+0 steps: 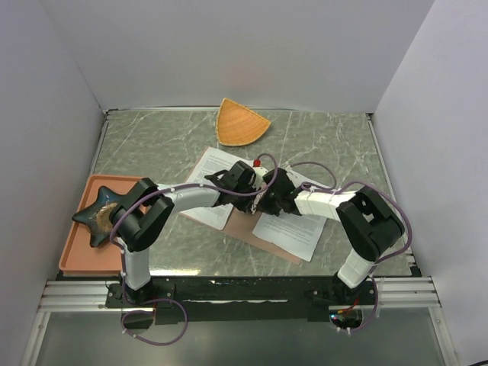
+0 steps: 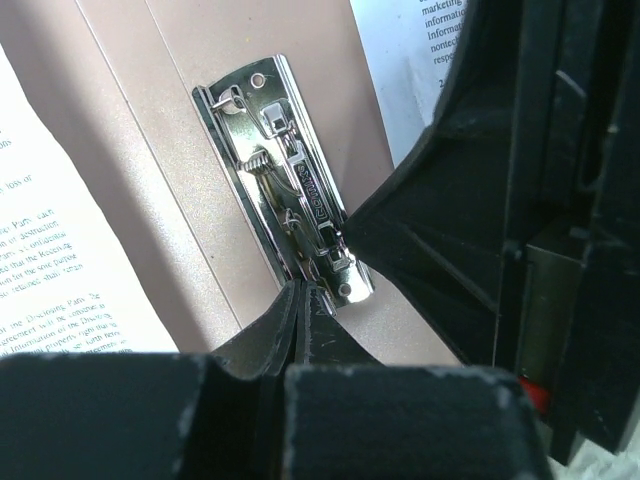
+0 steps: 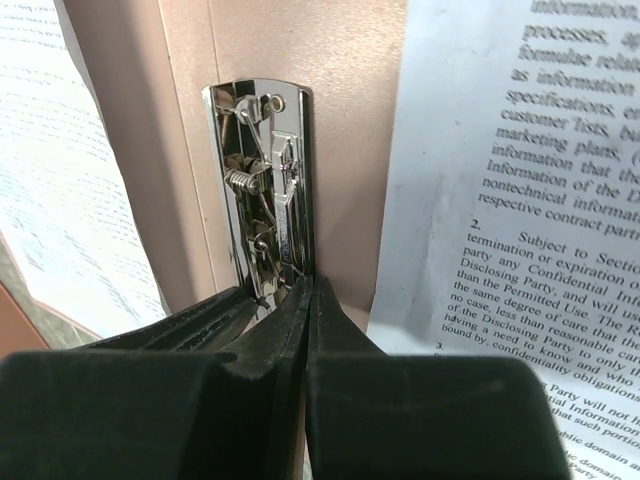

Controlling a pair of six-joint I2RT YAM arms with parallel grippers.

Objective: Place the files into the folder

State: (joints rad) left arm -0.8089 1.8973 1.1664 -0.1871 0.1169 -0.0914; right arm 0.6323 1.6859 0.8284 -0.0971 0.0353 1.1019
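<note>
Though hidden overhead, folder clip [image 2: 290, 190] fills wrist views

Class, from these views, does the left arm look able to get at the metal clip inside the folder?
Probably yes: the left gripper, shut, has its tips at the near end of the metal clip in the open folder, with nothing between. The right gripper crowds the same spot.

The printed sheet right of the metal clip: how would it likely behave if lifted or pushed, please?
Probably floppy: the sheet looks thin and lies flat, partly over the folder. Pushed, it would likely slide or buckle rather than move stiffly.
</note>
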